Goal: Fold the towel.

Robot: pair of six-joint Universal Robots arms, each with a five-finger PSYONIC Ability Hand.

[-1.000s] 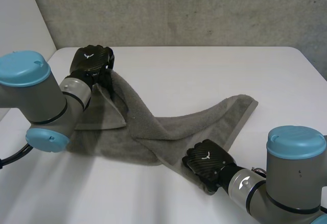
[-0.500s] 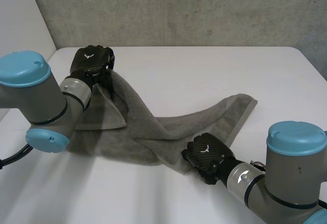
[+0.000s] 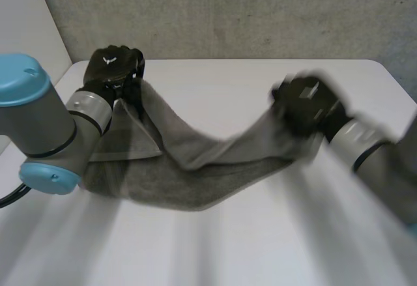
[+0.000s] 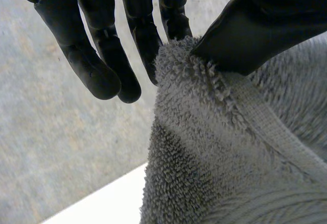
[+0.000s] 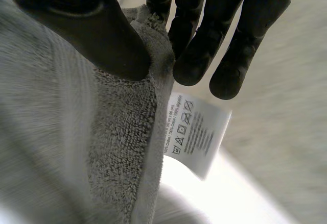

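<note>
A grey towel (image 3: 195,162) stretches across the white table (image 3: 215,247), its middle sagging onto the tabletop. My left hand (image 3: 114,68) holds one towel corner raised at the far left; in the left wrist view the thumb (image 4: 255,30) pinches the towel (image 4: 230,147) against a finger. My right hand (image 3: 306,107) has lifted the other end at the right. Its thumb (image 5: 87,25) presses the towel's edge (image 5: 122,132) against the fingers, and a white care label (image 5: 196,132) hangs from that edge.
A grey concrete wall (image 3: 228,12) runs behind the table's far edge. Bare tabletop lies in front of the towel and to its right.
My right hand closed on the towel's near right corner and swept it up and away toward the far right. The left hand rose slightly with its corner.
</note>
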